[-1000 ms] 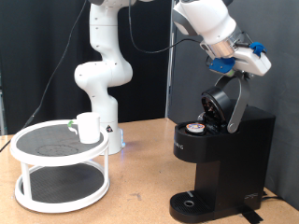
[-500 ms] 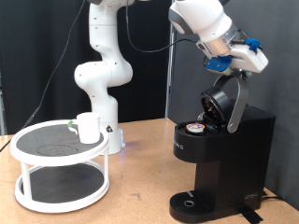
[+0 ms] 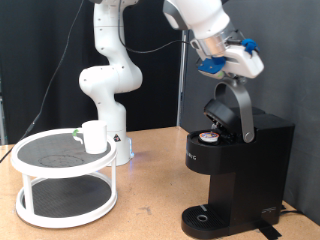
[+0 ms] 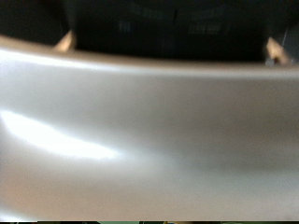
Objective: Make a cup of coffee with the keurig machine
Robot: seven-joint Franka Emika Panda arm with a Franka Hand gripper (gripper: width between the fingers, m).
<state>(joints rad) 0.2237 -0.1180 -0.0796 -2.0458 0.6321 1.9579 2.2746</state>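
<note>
Pincer (image 3: 240,68) on keurig machine (image 3: 235,160) lid; grip state unclear; wooden table (image 3: 150,205).

**Camera setup: one wide, one extreme close-up**

Exterior view: off-arm, roughly level, facing arm base and dark backdrop across the tabletop (image 3: 150,215); mid-distance. Wrist view: on the tool (image 3: 232,62), pressed up against the keurig machine (image 3: 235,160) lid's silver trim (image 4: 149,131), blurred. Shared: lid only.
</note>
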